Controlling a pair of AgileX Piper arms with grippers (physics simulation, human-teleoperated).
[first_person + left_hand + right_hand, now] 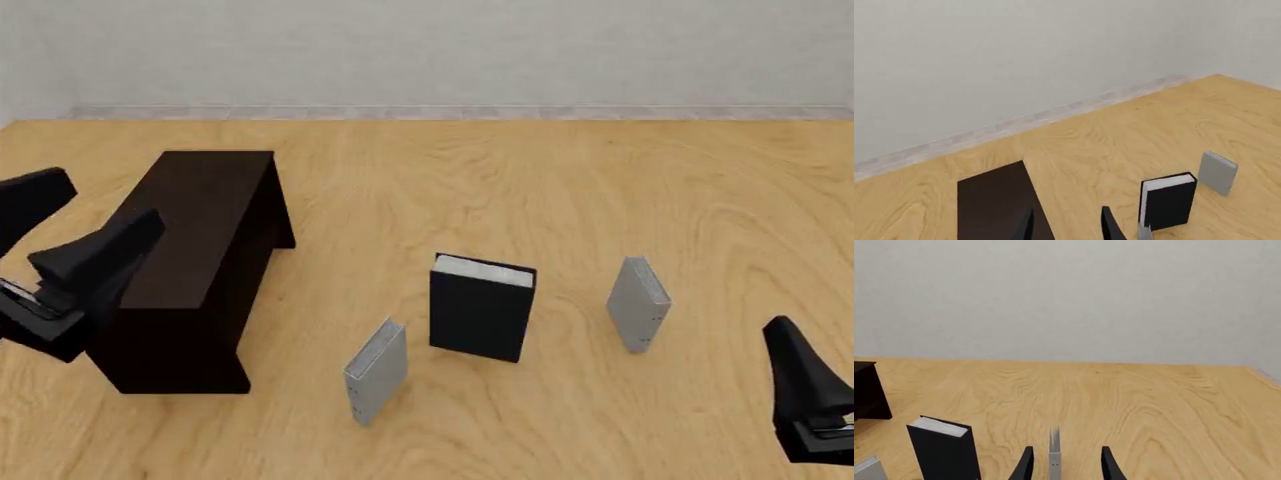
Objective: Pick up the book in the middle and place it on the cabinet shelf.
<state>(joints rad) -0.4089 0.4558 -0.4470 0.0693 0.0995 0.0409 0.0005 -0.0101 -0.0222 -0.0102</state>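
The book (482,307) stands upright mid-table, between two thin grey books (378,370), well apart from both grippers. Left gripper (1066,225) fingers apart, empty; right gripper (1064,465) fingers apart, empty. The cabinet (200,240) stands left.

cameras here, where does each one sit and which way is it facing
Front: fixed above and behind the arms, looking forward and down at the book, cabinet and both grey books; left pincer and right pincer show at the edges.
Left wrist: behind the left pincer, facing cabinet and book.
Right wrist: behind the right pincer, facing a grey book.
All three share the book.
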